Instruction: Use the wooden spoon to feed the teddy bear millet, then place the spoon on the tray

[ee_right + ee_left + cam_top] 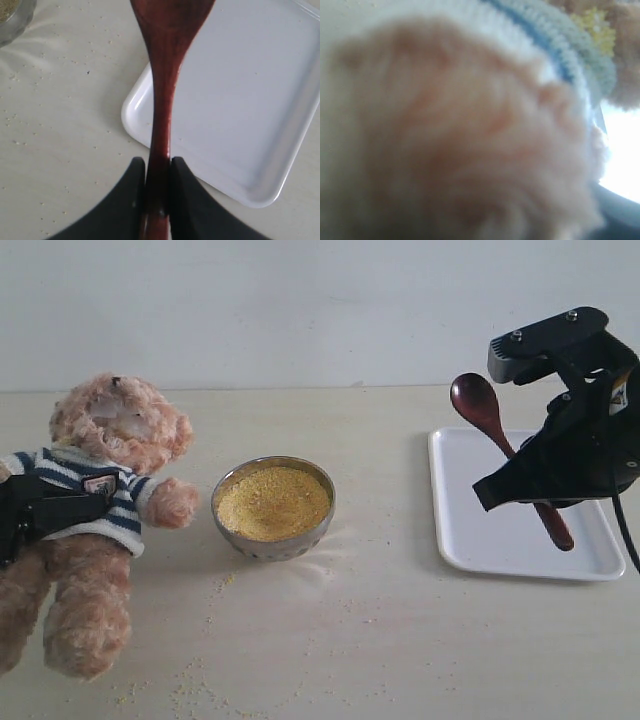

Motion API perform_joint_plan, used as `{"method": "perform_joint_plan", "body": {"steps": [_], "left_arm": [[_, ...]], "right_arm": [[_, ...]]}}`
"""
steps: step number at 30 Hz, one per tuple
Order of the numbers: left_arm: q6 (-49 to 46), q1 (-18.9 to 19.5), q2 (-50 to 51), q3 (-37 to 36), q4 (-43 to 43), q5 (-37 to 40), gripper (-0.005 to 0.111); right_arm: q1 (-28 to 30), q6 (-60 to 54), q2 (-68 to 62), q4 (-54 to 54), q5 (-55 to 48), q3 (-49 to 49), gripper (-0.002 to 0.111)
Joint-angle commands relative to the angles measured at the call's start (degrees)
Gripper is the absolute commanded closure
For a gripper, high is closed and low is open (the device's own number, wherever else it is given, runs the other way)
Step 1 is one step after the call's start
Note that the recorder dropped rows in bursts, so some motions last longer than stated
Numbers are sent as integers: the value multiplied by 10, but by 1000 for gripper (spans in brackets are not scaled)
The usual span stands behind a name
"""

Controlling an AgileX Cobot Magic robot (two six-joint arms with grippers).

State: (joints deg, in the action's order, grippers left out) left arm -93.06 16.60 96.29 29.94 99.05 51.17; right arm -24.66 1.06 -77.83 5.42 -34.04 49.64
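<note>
Right of frame, the right hand pinches the wooden spoon by its handle over the tray, spoon bowl upper-left of it. At far left, the left hand clasps the teddy bear by its torso.

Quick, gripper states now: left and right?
Left gripper: apparently closed on the fluffy light-brown teddy bear's striped torso.
Right gripper: closed on the dark reddish-brown wooden spoon's handle.

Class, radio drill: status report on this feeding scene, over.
Left gripper clamps teddy bear. Right gripper holds wooden spoon over tray. Nothing in the way.
</note>
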Motion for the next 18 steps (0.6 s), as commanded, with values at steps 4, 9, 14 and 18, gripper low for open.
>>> {"method": "perform_joint_plan", "body": {"steps": [4,9,14,18], "left_arm": [[7,2,0,3,9,9,42],[7,2,0,3,9,9,42],[7,2,0,3,9,9,37],[14,2,0,3,9,12,27]], "right_arm": [[2,-4,6,-1,3,-3,108],[2,-4,6,-1,3,-3,108],[2,-4,6,-1,2,-3,108],[2,-4,6,-1,2,-3,108]]}}
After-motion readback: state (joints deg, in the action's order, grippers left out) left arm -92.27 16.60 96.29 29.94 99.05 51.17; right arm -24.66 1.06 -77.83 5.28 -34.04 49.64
